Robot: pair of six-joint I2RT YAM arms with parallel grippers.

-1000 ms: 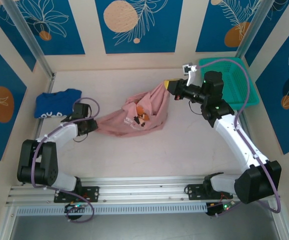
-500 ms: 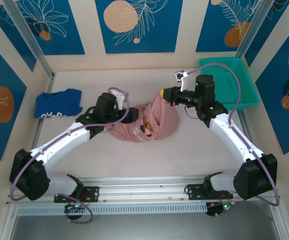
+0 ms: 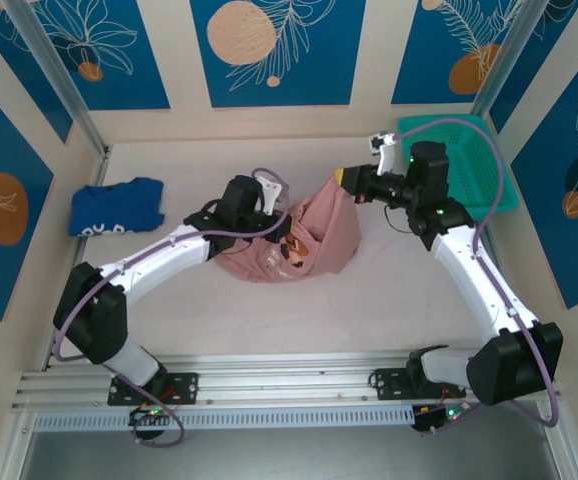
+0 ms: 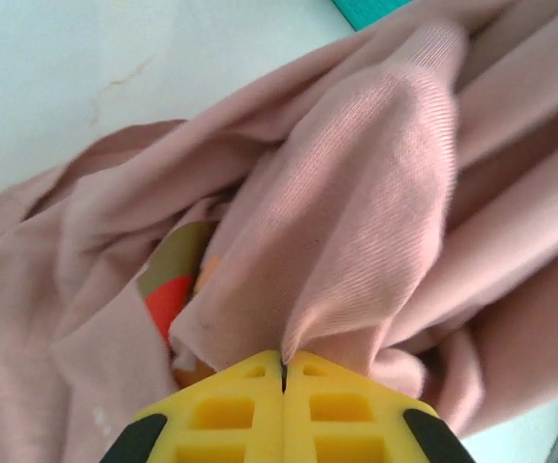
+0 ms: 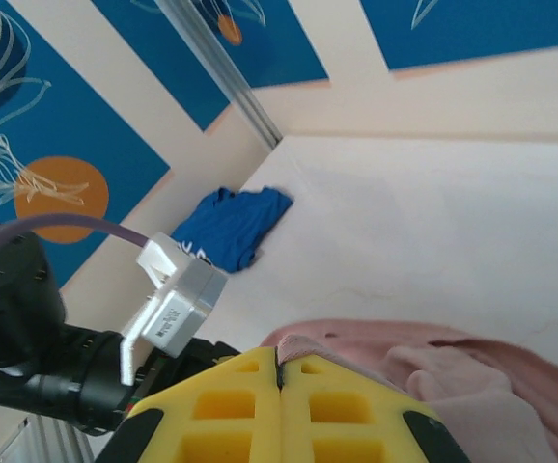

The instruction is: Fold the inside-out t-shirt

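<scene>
**While both claws pinch pink cloth, open the bundle before you fold**

Your left claw [image 4: 283, 365] has its yellow tips pressed together on a ridge of the t-shirt [image 4: 356, 193], with the cloth running straight into the seam between them. The bite looks thin, so pull gently or it may slip out. Your right claw [image 5: 279, 365] is likewise closed, with a pink edge caught at its tips. From above, it lifts that edge into a peak.

Between the two claws, the t-shirt [image 3: 324, 235] sits bunched near the middle of the tabletop [image 3: 299, 310], slightly toward the far edge. Its colourful print is half buried in creases. I judge that it isn't ready for a fold, because no hem or sleeve lies flat.

Draw the claws apart, left toward the left edge and right toward the right edge, low and at an even pace. That should tension the cloth into a sheet instead of twisting it.

Keep away from the blue garment [image 3: 114, 207] by the left edge and the green basket [image 3: 469, 160] in the far right corner.
</scene>
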